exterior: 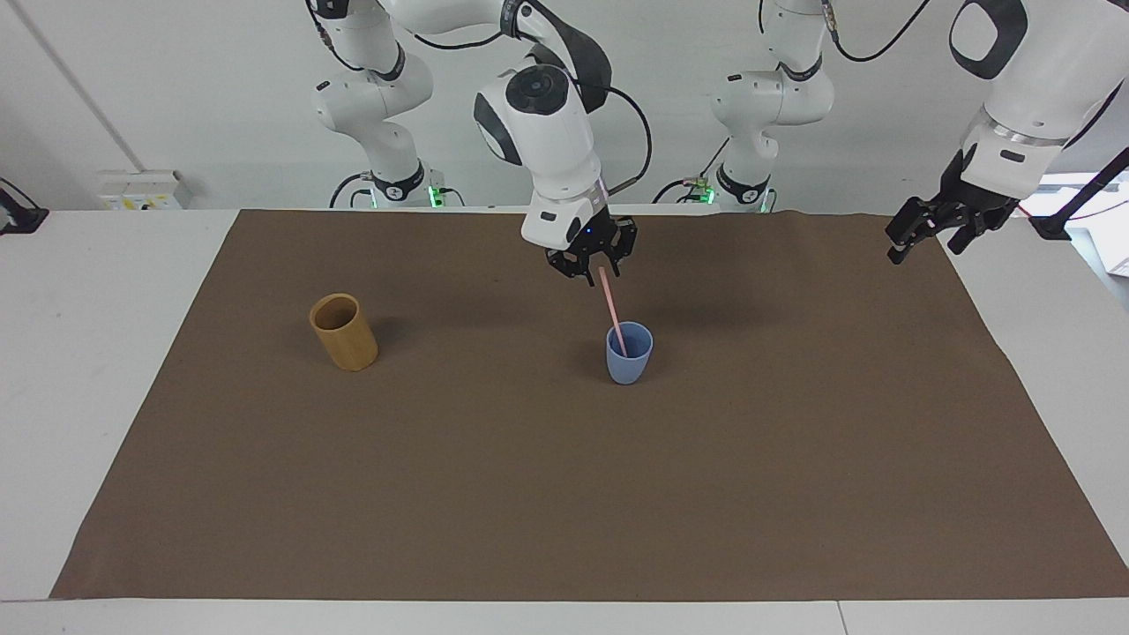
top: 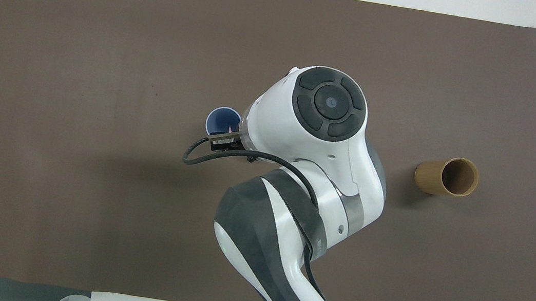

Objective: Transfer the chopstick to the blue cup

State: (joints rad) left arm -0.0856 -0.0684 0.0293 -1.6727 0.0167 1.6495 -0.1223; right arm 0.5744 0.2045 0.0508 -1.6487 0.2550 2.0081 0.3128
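Note:
The pale pink chopstick stands in the light blue cup near the middle of the brown mat, leaning toward the robots. Its top end sits just below my right gripper, which is open over the cup's robot-side rim and no longer grips the stick. In the overhead view the right arm covers a small part of the cup, and only a bit of the stick shows inside it. My left gripper waits, open and empty, in the air over the mat's edge at the left arm's end.
A taller tan cylindrical cup stands on the mat toward the right arm's end; it also shows in the overhead view. White table surface surrounds the mat.

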